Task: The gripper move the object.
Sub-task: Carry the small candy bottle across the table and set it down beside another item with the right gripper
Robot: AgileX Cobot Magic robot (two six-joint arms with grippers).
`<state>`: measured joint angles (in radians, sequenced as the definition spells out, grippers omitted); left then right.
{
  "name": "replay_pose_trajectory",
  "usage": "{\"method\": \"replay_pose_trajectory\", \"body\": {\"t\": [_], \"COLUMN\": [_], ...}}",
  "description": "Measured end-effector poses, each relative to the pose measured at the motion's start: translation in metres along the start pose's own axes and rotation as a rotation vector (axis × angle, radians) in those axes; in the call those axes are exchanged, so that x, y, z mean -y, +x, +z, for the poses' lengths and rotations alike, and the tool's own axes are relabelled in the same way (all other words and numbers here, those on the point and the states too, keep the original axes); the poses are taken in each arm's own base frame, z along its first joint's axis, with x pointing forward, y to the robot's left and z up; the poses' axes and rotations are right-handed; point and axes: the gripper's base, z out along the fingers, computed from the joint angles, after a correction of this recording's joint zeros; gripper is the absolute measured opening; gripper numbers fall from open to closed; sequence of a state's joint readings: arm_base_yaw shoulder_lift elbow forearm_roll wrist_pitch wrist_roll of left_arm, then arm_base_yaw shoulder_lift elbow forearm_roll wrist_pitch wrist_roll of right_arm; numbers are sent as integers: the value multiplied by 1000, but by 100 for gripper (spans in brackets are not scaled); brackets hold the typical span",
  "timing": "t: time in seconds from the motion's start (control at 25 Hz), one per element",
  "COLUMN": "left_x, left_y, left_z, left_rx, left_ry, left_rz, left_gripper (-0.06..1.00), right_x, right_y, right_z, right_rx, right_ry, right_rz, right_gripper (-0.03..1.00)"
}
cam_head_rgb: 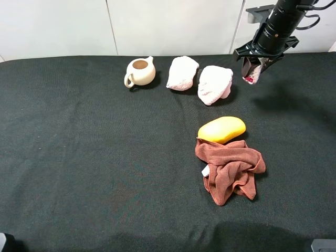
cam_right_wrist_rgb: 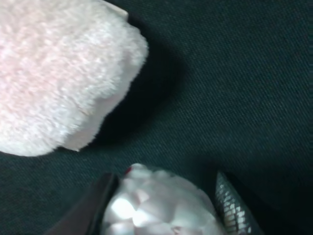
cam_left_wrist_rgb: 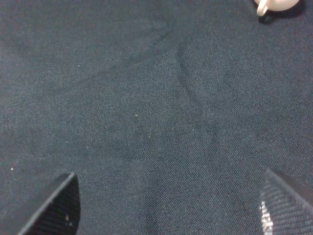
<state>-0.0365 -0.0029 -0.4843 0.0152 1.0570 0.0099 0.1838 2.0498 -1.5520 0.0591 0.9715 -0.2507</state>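
Observation:
My right gripper (cam_head_rgb: 254, 67) hangs from the black arm at the back right, above the dark cloth. It is shut on the small crinkly plastic packet, whose white and red-pink label shows between the fingers. In the right wrist view the packet (cam_right_wrist_rgb: 159, 208) is a shiny clear-white shape held between the two fingers (cam_right_wrist_rgb: 93, 208), off the cloth, next to a fluffy pink-white towel (cam_right_wrist_rgb: 58, 73). My left gripper (cam_left_wrist_rgb: 166, 210) is open and empty over bare dark cloth. It does not show in the exterior high view.
A cream teapot (cam_head_rgb: 140, 71) stands at the back, also at the edge of the left wrist view (cam_left_wrist_rgb: 274, 5). Two pink-white fluffy towels (cam_head_rgb: 182, 72) (cam_head_rgb: 214, 84) lie beside it. A yellow mango (cam_head_rgb: 221, 129) touches a crumpled brown cloth (cam_head_rgb: 230, 170) at mid-right.

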Motion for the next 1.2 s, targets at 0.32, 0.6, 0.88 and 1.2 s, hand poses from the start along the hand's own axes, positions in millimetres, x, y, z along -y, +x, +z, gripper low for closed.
{"method": "replay_pose_trajectory", "body": {"t": [0.32, 0.6, 0.88, 1.2], "left_x": [0, 0, 0, 0], "left_y": [0, 0, 0, 0], "left_z": [0, 0, 0, 0], "left_rx": [0, 0, 0, 0], "left_ry": [0, 0, 0, 0], "left_rz": [0, 0, 0, 0], "left_gripper": [73, 73, 73, 73], "right_x": [3, 3, 3, 3], "right_y": [-3, -1, -2, 0], "right_z": [10, 28, 38, 44], "right_rx": [19, -14, -14, 3], "right_ry": [2, -10, -17, -11], "right_rz": [5, 1, 1, 0], "right_gripper": [32, 32, 32, 32]}}
